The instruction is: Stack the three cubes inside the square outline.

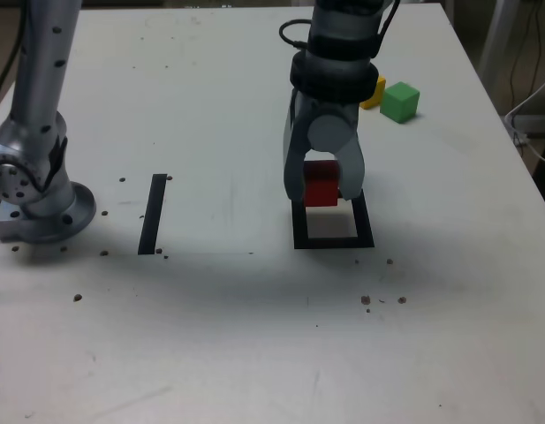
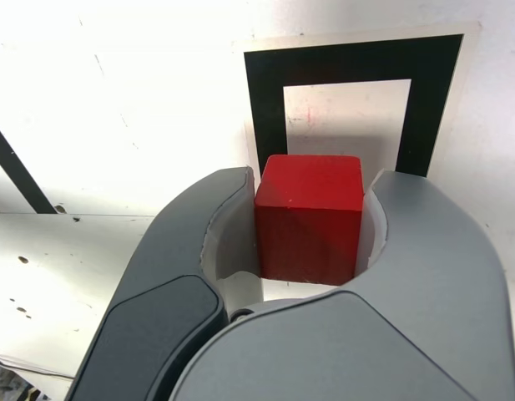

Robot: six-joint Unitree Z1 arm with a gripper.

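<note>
One red cube (image 1: 321, 189) in tool (image 1: 322, 187) above square outline (image 1: 333, 240).

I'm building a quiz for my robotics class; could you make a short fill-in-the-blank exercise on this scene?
1. The gripper has its jaws shut on the small ____ cube.
2. The held cube hangs over the square black tape outline with the ____ centre.
3. The small yellow cube sits beside the small ____ cube on the white table.

Missing words: red; white; green
</note>
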